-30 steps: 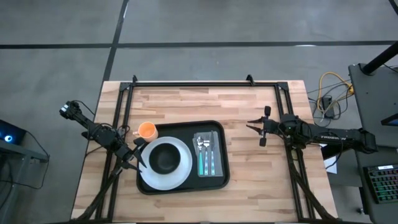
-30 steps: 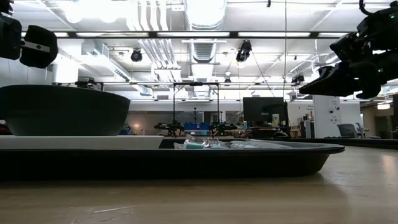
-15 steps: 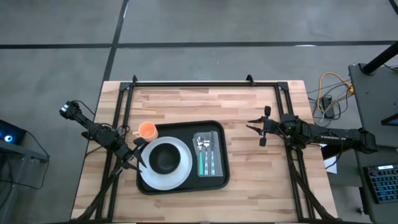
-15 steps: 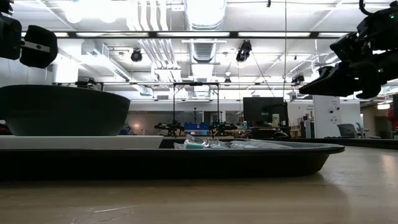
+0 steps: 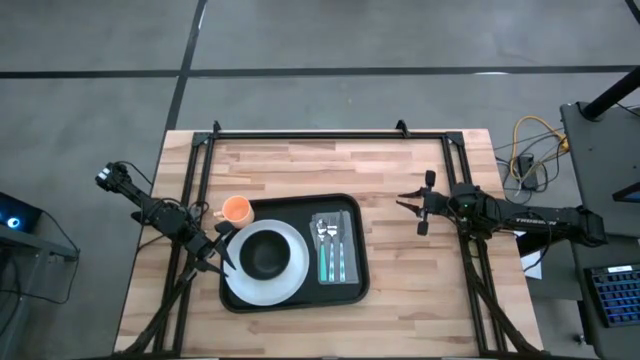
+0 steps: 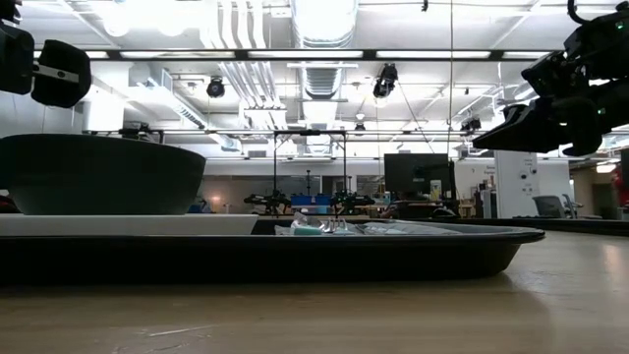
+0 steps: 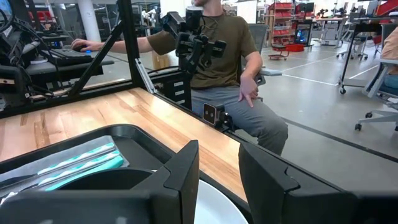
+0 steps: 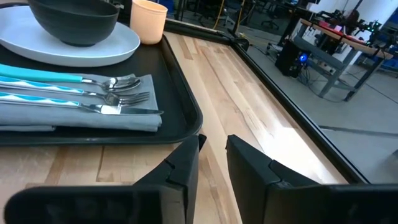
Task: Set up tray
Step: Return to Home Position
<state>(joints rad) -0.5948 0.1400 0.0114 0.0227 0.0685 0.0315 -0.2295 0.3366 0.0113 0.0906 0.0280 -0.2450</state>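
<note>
Tray (image 5: 290, 207) on wooden table (image 5: 420, 290), workshop (image 6: 324, 187) behind

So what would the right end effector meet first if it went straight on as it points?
Probably the tray, at its near corner rim. The right end effector hangs well above the table, though, so it might pass over the rim.

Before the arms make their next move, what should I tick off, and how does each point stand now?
1. Left claw empty, jaws apart: ok.
2. Right claw empty, out past the tray rim: ok.
3. Bowl sitting on plate: ok.
4. Cutlery lying on napkin: ok.
5. Cup inside the tray rim: cannot tell.
</note>
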